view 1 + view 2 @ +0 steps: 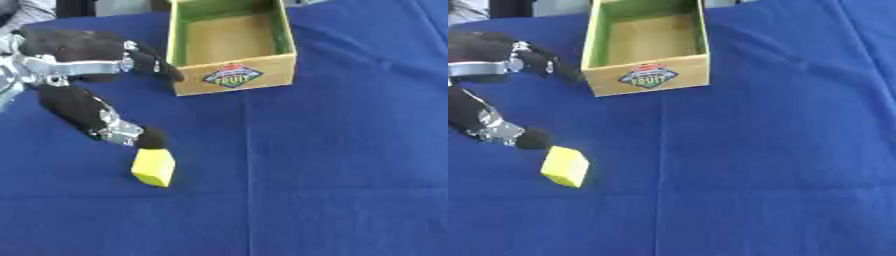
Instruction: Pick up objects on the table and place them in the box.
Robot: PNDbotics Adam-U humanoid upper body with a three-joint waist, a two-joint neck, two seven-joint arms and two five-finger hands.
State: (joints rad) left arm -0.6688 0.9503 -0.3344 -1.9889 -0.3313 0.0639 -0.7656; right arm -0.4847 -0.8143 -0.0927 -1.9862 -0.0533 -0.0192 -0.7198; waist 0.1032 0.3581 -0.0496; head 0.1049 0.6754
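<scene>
A yellow block (pixel 154 167) lies on the blue tablecloth, left of centre. My left hand (pixel 74 60) comes in from the left and stands open above and left of the block. Its thumb (pixel 114 127) points down with the tip right at the block's top edge, while the fingers (pixel 150 61) stretch toward the box. The wooden box (pixel 232 75) with green inner walls and a "FRUIT" label stands at the top centre, and nothing shows inside it. My right hand shows in neither view.
The blue cloth (pixel 341 165) covers the whole table, with a fold line running down the middle. Open cloth stretches to the right of the box and the block.
</scene>
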